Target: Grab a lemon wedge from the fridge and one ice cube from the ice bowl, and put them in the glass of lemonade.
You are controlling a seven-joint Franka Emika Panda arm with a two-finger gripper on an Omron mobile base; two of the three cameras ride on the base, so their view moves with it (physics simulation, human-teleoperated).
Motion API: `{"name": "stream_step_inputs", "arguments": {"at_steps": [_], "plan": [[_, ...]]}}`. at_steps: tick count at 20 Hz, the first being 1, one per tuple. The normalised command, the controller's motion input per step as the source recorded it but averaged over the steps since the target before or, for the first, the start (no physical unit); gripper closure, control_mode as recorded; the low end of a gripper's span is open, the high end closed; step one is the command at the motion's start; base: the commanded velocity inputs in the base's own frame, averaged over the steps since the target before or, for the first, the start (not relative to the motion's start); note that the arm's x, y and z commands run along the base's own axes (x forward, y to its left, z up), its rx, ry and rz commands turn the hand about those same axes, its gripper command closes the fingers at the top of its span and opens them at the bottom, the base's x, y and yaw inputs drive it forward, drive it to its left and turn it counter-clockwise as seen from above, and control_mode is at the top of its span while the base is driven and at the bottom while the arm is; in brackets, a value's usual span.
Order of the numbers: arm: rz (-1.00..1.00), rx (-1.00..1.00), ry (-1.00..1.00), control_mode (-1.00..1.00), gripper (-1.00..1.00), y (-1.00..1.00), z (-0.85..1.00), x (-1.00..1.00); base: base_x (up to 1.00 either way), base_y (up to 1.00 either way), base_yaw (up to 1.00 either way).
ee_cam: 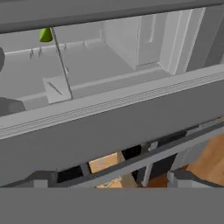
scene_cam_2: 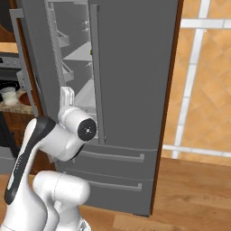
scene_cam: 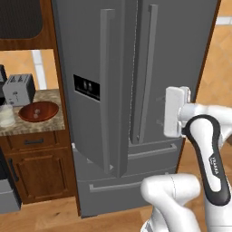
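Hand view: the two dark finger tips [ee_cam: 43, 178] are seen low in the picture, set wide apart with nothing between them, so the gripper [ee_cam: 111, 178] is open and empty. Just beyond them the edge of the fridge [ee_cam: 109, 131] door is crossed as a broad grey band, and past it the pale interior shelves are seen. The lemon wedge [ee_cam: 45, 35] is found far back on a shelf at the upper left, small and yellowish-green, its top cut off by the grey band above it.

In the right base view the white arm is raised in front of the fridge [scene_cam_2: 131, 81], whose left door is swung open; the gripper itself is largely hidden behind the wrist there. A tiny green speck on a shelf may be the wedge, but it cannot be told for certain.

In the left base view the gripper [scene_cam: 159, 110] is held beside the right door handle. Farther left, on the counter, the ice bowl [scene_cam: 39, 111] is seen beside the glass of lemonade [scene_cam: 6, 115], which is cut by the picture's edge. Two small pale pieces, likely ice, can be made out in the bowl. Behind them stands a toaster [scene_cam: 18, 89].
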Motion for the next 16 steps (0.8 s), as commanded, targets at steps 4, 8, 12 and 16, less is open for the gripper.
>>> {"name": "stream_step_inputs", "arguments": {"at_steps": [4,8,12,16], "plan": [[0.00,-0.08,0.00,-1.00,-1.00,0.13,-0.44,0.63,0.00,0.00,0.00],[0.01,-0.09,0.00,-1.00,-1.00,0.09,-0.44,0.77,0.00,0.00,0.00],[0.04,-0.05,0.03,-1.00,-1.00,0.00,-0.23,0.90,0.00,0.00,0.00],[0.04,-0.01,0.07,-1.00,-1.00,0.05,-0.20,0.98,0.00,0.00,0.00]]}}
